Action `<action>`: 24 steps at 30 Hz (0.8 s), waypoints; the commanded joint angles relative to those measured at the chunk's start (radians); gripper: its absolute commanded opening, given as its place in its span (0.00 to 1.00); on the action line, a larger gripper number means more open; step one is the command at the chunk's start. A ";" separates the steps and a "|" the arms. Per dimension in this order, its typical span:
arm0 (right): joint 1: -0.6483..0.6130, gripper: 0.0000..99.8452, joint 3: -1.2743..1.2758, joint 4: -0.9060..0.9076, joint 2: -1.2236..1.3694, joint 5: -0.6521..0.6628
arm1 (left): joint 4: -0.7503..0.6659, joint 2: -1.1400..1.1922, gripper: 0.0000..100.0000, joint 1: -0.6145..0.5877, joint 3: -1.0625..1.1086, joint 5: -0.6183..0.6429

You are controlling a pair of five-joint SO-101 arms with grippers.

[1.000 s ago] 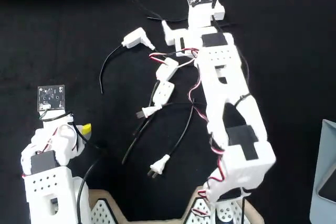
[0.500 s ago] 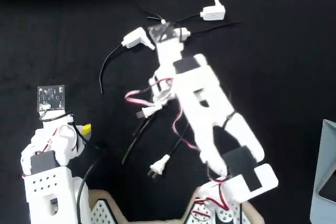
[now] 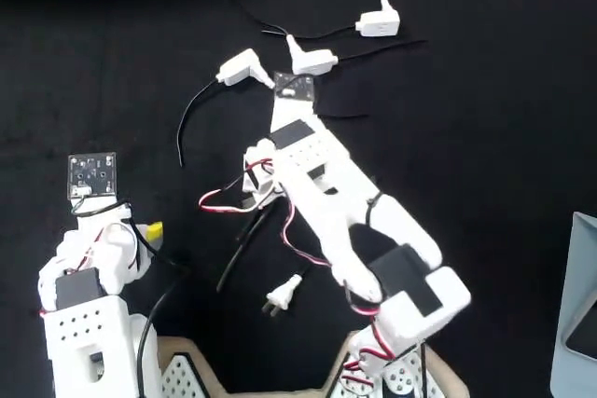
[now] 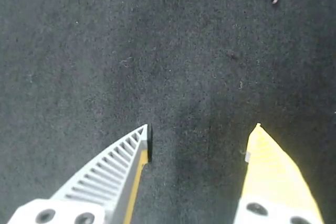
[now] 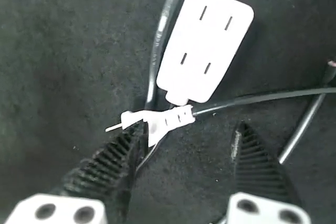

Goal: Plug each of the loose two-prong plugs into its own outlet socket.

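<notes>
Over the last second the right arm has swung away from the far middle of the black cloth-covered table (image 3: 485,137) and drawn back toward the centre. Its right gripper (image 5: 186,132) now hangs over a small white two-prong plug (image 5: 157,120) on a black lead, with its black ribbed fingers spread wide and empty, one on either side. That looks like a line-up for a grasp. This plug is not seated yet: just beyond lies the flat white rectangular outlet block (image 5: 205,45), all four slots bare. The left gripper (image 4: 201,126) has stayed folded at the near left, its white and yellow fingers wide apart over bare cloth. Room is tight at the plug, where black cords (image 5: 160,35) run beside it and one finger, so closing could snag one. A second white plug (image 3: 283,294) lies loose at near centre. The left of the cloth is open, and a grey bin (image 3: 576,305) sits well apart at the right edge.
</notes>
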 commanded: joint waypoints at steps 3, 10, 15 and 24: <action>-0.012 0.25 -0.062 -0.005 0.059 -0.066 | -0.021 -0.012 0.30 -0.013 -0.005 0.000; -0.028 0.25 -0.153 -0.003 0.185 -0.066 | -0.021 -0.012 0.30 -0.013 -0.005 0.000; -0.031 0.25 -0.211 -0.003 0.252 -0.066 | -0.021 -0.012 0.30 -0.013 -0.005 0.000; -0.025 0.03 -0.243 0.028 0.206 -0.052 | -0.021 -0.012 0.30 -0.013 -0.005 0.000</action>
